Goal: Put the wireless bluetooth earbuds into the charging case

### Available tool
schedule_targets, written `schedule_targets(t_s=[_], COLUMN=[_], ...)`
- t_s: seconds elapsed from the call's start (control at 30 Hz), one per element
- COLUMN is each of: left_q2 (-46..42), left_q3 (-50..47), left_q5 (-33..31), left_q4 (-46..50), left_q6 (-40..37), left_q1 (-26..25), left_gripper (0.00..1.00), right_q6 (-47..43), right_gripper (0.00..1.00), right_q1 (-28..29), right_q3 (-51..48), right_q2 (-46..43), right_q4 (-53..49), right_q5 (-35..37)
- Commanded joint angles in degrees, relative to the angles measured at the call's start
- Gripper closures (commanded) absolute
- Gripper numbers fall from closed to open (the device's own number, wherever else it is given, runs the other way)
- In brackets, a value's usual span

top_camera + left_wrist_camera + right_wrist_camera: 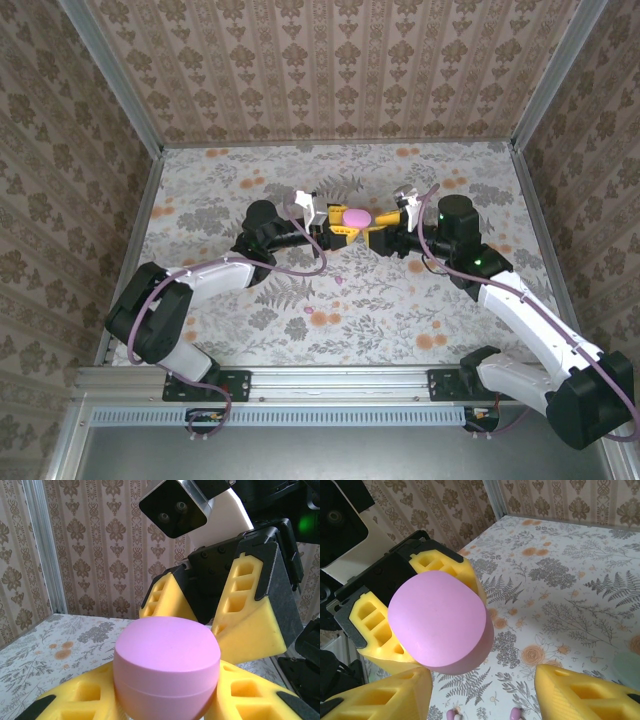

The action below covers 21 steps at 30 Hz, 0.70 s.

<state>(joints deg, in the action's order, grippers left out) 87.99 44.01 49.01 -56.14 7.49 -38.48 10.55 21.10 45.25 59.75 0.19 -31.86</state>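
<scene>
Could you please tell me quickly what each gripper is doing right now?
Left gripper: closed on the pink case.
Right gripper: open, holding nothing.

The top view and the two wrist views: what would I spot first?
The pink charging case jumps out first. It is held up over the middle of the flowery table, pinched between the chunky yellow fingers of the left end effector. The right end effector hangs open right beside it, and two tiny pink earbuds lie on the table underneath.
</scene>
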Motion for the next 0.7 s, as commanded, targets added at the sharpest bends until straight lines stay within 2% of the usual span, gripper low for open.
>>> schedule_targets(t_s=[0.0, 0.67], left_q2=[-1.8, -1.7], left_q3=[0.1, 0.4], left_q5=[3.9, 3.8], left_q4=[0.6, 0.3], left_q6=[-1.6, -0.9], left_q1=[-0.2, -0.3], left_gripper=[0.70, 0.70], right_q6=[2.7, 5.5], right_gripper=[0.42, 0.42], right_q1=[-1.4, -2.3], right_q3=[2.3, 2.6], right_q2=[-0.9, -0.3], right_q4=[5.6, 6.4], right_q5=[1.6, 2.0])
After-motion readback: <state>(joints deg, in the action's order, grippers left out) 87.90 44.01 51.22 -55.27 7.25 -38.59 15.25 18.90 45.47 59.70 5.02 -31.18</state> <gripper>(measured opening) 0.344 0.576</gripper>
